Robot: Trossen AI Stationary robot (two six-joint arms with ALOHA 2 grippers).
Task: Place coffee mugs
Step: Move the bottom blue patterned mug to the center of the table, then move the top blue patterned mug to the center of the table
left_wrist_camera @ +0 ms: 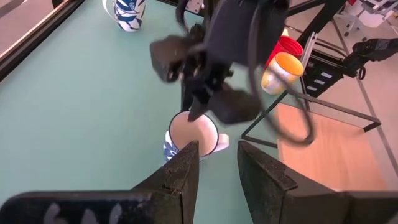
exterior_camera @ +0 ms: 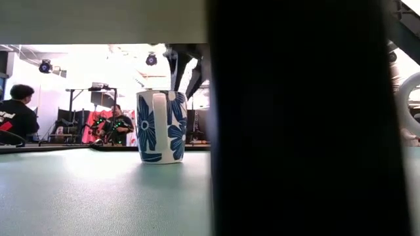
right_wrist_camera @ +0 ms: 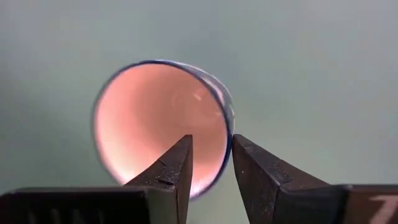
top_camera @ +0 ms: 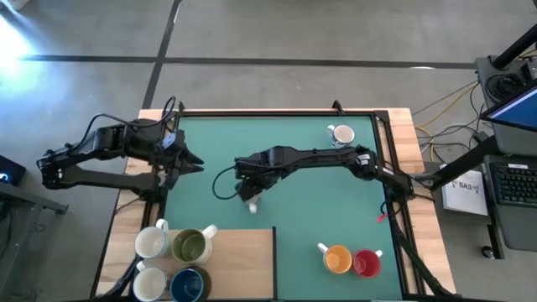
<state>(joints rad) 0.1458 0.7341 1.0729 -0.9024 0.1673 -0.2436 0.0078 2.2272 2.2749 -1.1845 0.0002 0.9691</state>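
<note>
A white mug with blue flowers (top_camera: 250,206) stands upright on the green mat at mid-table; it also shows in the low view (exterior_camera: 161,126) and the left wrist view (left_wrist_camera: 191,135). My right gripper (top_camera: 249,191) hangs over it, open, pointing down. One finger (right_wrist_camera: 177,163) is inside the mouth, the other (right_wrist_camera: 252,165) outside the rim (right_wrist_camera: 229,127). My left gripper (top_camera: 195,162) waits open to the mug's left. A second flowered mug (top_camera: 340,134) stands far right. Orange (top_camera: 337,258) and red (top_camera: 367,263) mugs stand near right. My right gripper straddles the mug's rim (right_wrist_camera: 229,127) from above, one finger inside and one outside. The wall lies right beside the outer finger (right_wrist_camera: 239,146), with a gap to the inner one. Whether the outer finger touches it, I cannot tell. The mug stands on the mat.
A wooden board (top_camera: 247,260) at the near left carries two white mugs (top_camera: 151,243) (top_camera: 149,281), an olive-green mug (top_camera: 190,246) and a dark blue mug (top_camera: 188,285). A dark shape close to the camera (exterior_camera: 302,124) blocks much of the low view. People show in the room beyond.
</note>
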